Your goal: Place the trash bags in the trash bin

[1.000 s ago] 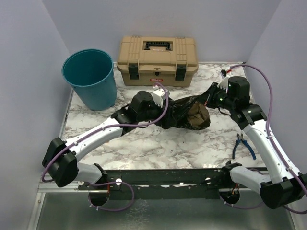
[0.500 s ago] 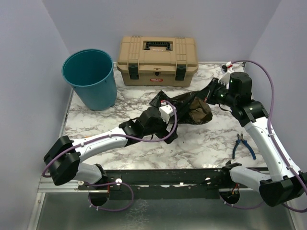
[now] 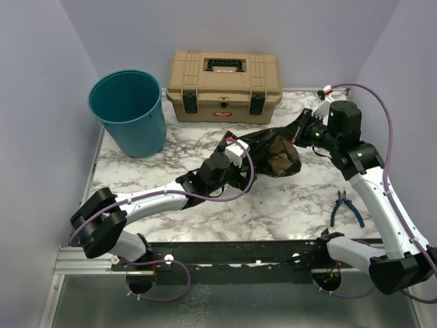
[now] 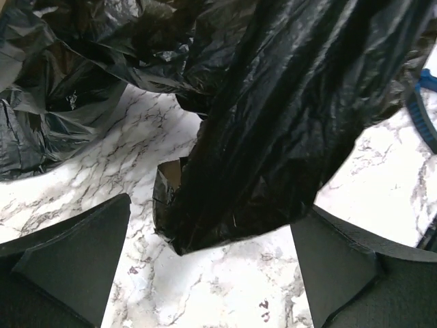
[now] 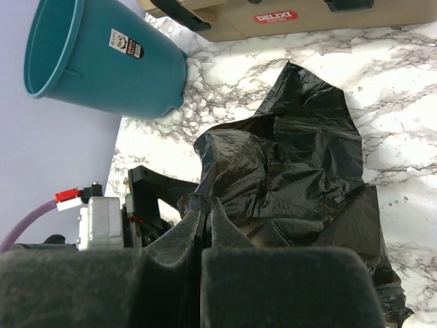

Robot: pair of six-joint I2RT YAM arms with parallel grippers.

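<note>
You find the trash bags (image 3: 273,154) as one crumpled black heap on the marble table (image 3: 171,205), a little right of the middle. It is in front of the tan toolbox (image 3: 224,85) and well apart from the trash bin (image 3: 130,113), which stands upright at the far left corner with nothing of the film in it. At the right end of the heap the film rises to the right gripper (image 5: 201,201), and its fingers are pressed together on a thin twisted fold of the plastic. At the left end of the heap is the left gripper (image 4: 210,212) with its fingers spread wide. In the left wrist view a hanging lobe of film comes down between the two fingers and seems to touch neither of them. You cannot tell if the tip of this lobe rests on the marble. Blue-handled pliers (image 3: 345,205) lie near the right edge, apart from the film
</note>
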